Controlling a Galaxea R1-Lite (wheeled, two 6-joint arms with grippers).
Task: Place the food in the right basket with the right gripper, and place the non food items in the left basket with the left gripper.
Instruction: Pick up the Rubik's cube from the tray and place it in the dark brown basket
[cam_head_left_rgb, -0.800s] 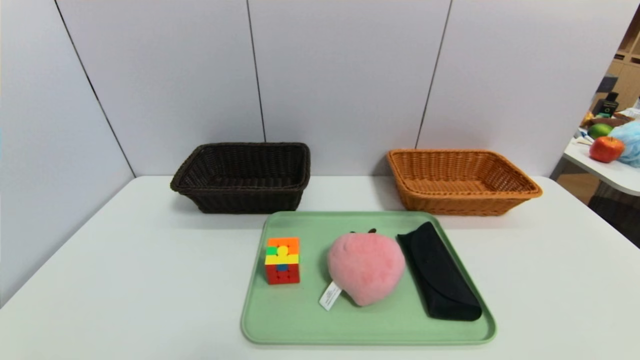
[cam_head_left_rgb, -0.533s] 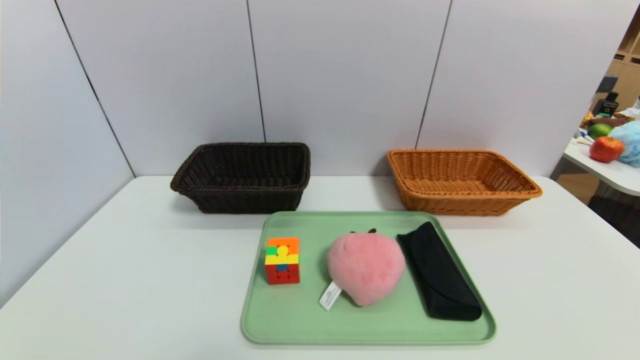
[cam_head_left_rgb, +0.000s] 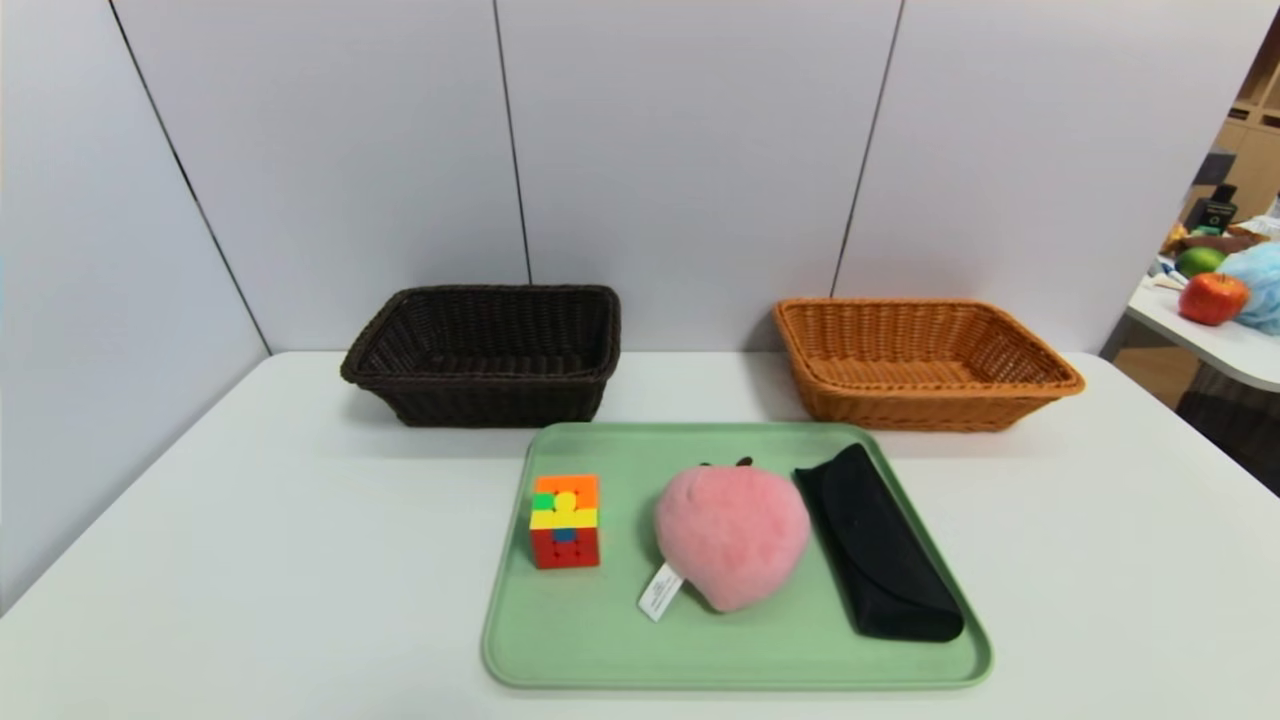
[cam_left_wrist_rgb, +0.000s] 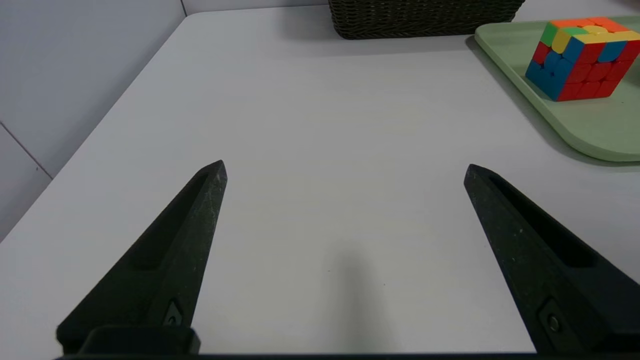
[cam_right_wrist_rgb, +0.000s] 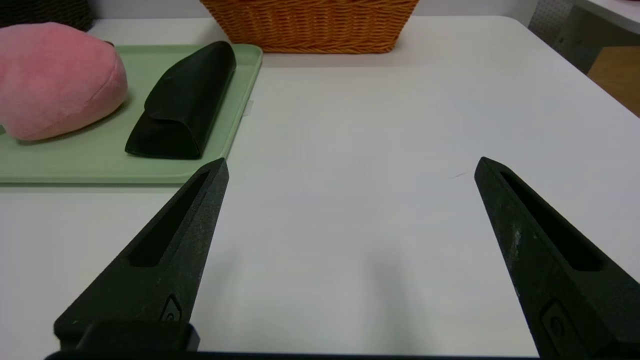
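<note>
A green tray (cam_head_left_rgb: 590, 640) holds a colourful puzzle cube (cam_head_left_rgb: 565, 520), a pink plush peach (cam_head_left_rgb: 732, 535) and a black soft case (cam_head_left_rgb: 880, 545). Behind the tray stand a dark brown basket (cam_head_left_rgb: 485, 355) on the left and an orange basket (cam_head_left_rgb: 920, 362) on the right, both empty. Neither arm shows in the head view. My left gripper (cam_left_wrist_rgb: 345, 167) hovers open over bare table, with the cube (cam_left_wrist_rgb: 580, 57) off to its side on the tray. My right gripper (cam_right_wrist_rgb: 351, 165) hovers open over bare table beside the tray, near the black case (cam_right_wrist_rgb: 185, 102) and the peach (cam_right_wrist_rgb: 55, 80).
The white table (cam_head_left_rgb: 250, 560) is bounded by grey wall panels at the back and left. A second table (cam_head_left_rgb: 1215, 340) at the far right carries an apple and other items. The tray's rim (cam_right_wrist_rgb: 240, 125) lies close to one right fingertip.
</note>
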